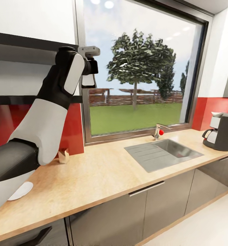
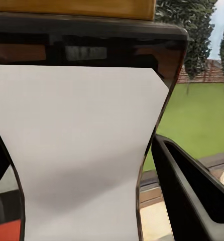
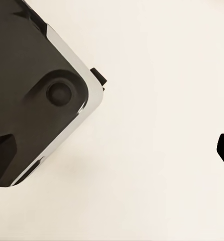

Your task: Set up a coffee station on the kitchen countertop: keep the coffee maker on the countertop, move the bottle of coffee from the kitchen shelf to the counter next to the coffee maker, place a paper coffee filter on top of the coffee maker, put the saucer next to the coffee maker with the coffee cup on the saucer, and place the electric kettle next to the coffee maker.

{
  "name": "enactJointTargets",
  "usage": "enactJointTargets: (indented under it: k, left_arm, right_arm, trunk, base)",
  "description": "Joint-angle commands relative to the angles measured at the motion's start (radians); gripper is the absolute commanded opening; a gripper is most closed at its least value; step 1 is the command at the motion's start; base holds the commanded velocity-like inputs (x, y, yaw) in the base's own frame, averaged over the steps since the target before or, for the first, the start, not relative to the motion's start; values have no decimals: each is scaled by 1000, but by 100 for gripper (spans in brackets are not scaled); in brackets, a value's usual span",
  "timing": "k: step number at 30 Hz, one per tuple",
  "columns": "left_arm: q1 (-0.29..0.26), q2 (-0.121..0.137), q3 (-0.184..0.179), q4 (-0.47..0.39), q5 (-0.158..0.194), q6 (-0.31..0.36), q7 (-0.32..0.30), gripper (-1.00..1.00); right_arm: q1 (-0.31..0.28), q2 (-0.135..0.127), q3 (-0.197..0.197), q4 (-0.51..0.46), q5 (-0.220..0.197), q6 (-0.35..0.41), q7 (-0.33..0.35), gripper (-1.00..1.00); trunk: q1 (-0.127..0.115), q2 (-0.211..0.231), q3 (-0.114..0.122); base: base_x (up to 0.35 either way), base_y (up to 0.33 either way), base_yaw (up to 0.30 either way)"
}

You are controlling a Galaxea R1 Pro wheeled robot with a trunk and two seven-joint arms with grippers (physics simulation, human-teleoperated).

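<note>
- Your left arm is reaching up beside the window frame, its left tool (image 1: 89, 70) sitting at shelf height; in the left wrist view its dark fingers (image 2: 192, 196) are closing around a dark glass bottle of coffee with a white label (image 2: 77, 155).
- A flat white saucer (image 1: 21, 190) is lying at the near left of the pale wooden worktop (image 1: 103, 177).
- A folded brown paper coffee filter (image 1: 63, 156) is standing by the red wall behind your arm.
- A steel sink (image 1: 163, 153) is sitting mid-worktop.
- The black-and-white coffee maker (image 1: 222, 131) is standing at the far right.
- I cannot tell how far your right tool is open.
</note>
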Motion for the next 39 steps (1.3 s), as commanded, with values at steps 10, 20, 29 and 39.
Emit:
enactJointTargets:
  k: [10, 20, 29, 39]
  left_arm:
    - [-1, -1, -1, 1, 9, 3, 8, -100]
    - [0, -1, -2, 1, 9, 3, 8, -100]
    - [2, -3, -3, 0, 11, 3, 8, -100]
    - [93, -5, -27, -1, 34, -134, -99, -100]
  right_arm:
    - [-2, 0, 1, 3, -1, -5, 2, 100]
    - [-3, -9, -1, -31, -8, -5, 3, 100]
    - [-19, -76, -2, -57, -252, -2, 7, 100]
    - [-59, -136, -1, -130, -756, -2, 9, 100]
  trunk:
    - [0, -2, -3]
    - [0, -2, -3]
    - [0, -2, -3]
    - [0, -2, -3]
  base:
    - [-43, -149, -55]
    - [-2, -8, -14]
    - [0, 0, 0]
    - [0, 0, -40]
